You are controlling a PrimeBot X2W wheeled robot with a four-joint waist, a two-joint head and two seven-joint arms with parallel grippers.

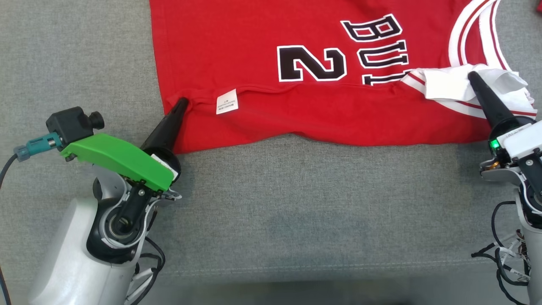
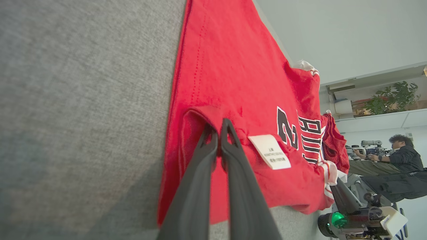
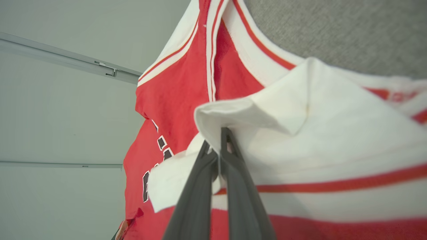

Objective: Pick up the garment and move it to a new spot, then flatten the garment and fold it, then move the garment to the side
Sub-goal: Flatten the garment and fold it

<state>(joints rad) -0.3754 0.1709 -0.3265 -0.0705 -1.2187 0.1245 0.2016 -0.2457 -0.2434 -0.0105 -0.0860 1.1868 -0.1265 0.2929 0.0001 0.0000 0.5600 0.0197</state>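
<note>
The garment [image 1: 296, 55] is a red jersey with black-and-white lettering and white trim, lying on the grey cloth surface with its near edge folded over. My left gripper [image 1: 183, 101] is shut on the folded hem corner at the garment's left end; the left wrist view shows its fingertips [image 2: 218, 128] pinching red cloth beside a white label [image 2: 270, 151]. At the right end, my right gripper [image 1: 472, 76] is shut on the white trimmed edge [image 3: 287, 110], which is pulled over onto the red cloth [image 3: 173, 90].
The grey cloth surface [image 1: 296, 203] stretches bare toward me, with a seam near the bottom. In the left wrist view a person [image 2: 397, 156] sits at a desk far off, beyond my right gripper [image 2: 337, 185].
</note>
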